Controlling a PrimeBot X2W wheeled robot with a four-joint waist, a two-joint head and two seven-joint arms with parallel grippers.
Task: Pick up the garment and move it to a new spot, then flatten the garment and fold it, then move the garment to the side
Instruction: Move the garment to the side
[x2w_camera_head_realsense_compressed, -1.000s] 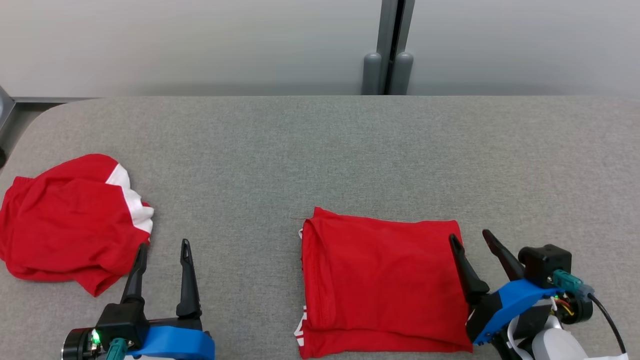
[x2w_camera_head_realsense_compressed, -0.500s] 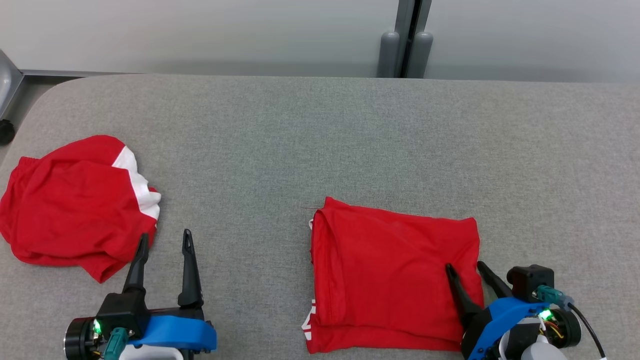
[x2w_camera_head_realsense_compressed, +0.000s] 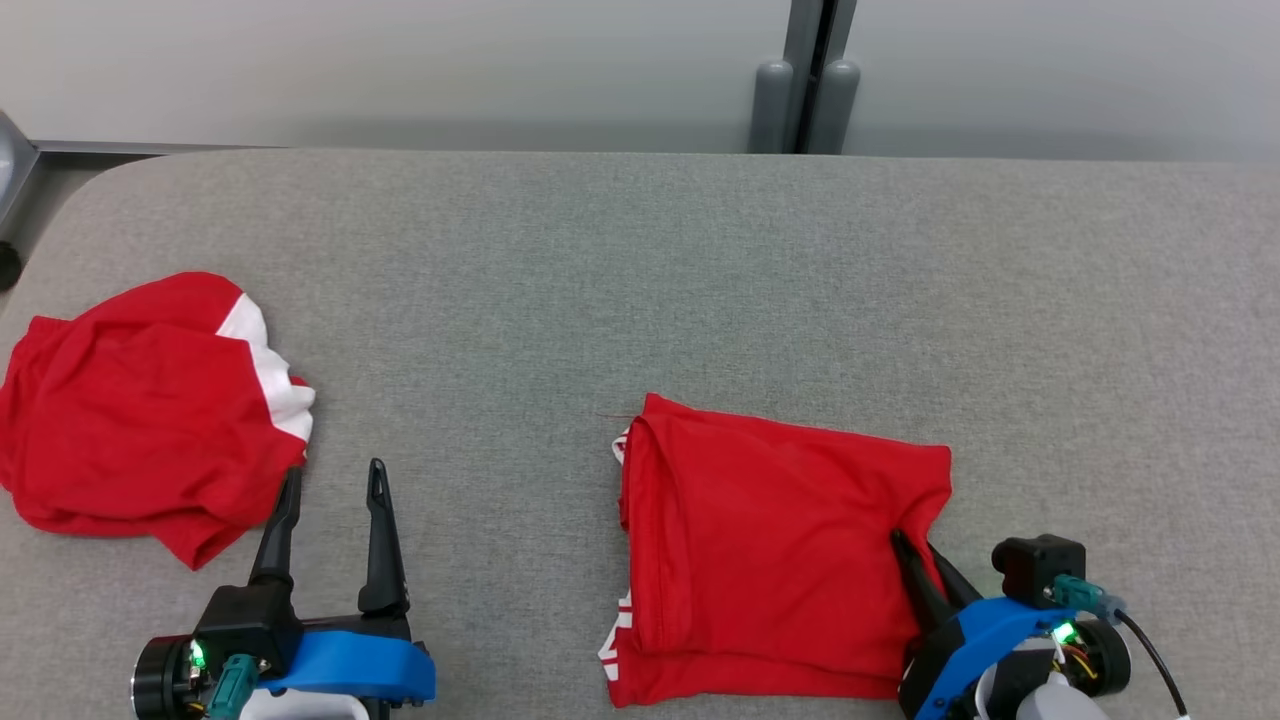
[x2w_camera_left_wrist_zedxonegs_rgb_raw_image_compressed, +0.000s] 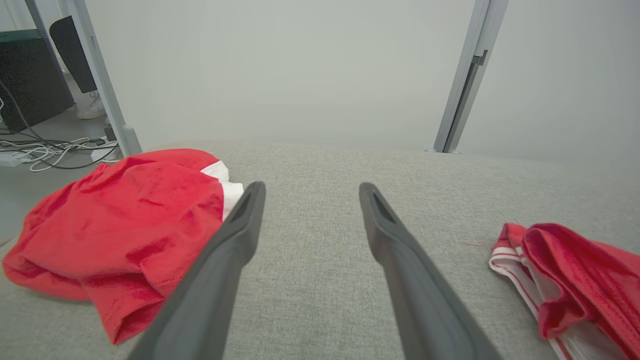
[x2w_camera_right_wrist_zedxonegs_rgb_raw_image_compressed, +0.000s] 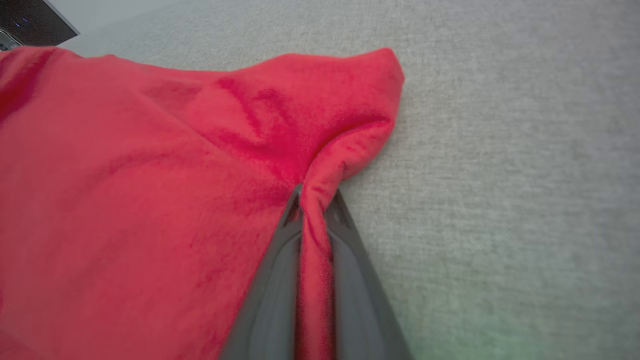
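Note:
A folded red garment (x2w_camera_head_realsense_compressed: 770, 540) with white trim lies flat on the grey table, right of centre. My right gripper (x2w_camera_head_realsense_compressed: 912, 545) is shut on the garment's right edge; in the right wrist view the red cloth (x2w_camera_right_wrist_zedxonegs_rgb_raw_image_compressed: 150, 200) is pinched into a ridge between the two dark fingers (x2w_camera_right_wrist_zedxonegs_rgb_raw_image_compressed: 270, 280), with my right gripper (x2w_camera_right_wrist_zedxonegs_rgb_raw_image_compressed: 314, 195) at the fold. My left gripper (x2w_camera_head_realsense_compressed: 330, 480) stands open above bare table at the lower left, holding nothing. In the left wrist view my left gripper (x2w_camera_left_wrist_zedxonegs_rgb_raw_image_compressed: 307, 190) points between the two cloth heaps, with the folded garment (x2w_camera_left_wrist_zedxonegs_rgb_raw_image_compressed: 575, 270) at its right.
A second red and white garment (x2w_camera_head_realsense_compressed: 140, 425) lies crumpled at the table's left edge, just left of my left fingers; it is seen again as a red heap (x2w_camera_left_wrist_zedxonegs_rgb_raw_image_compressed: 115, 230). The grey padded table (x2w_camera_head_realsense_compressed: 640, 280) stretches back to a pale wall with a grey post (x2w_camera_head_realsense_compressed: 805, 75).
My right gripper moved onto the folded garment's right edge and closed on it, bunching the cloth there. The camera shifted a little. The left gripper stayed open in place.

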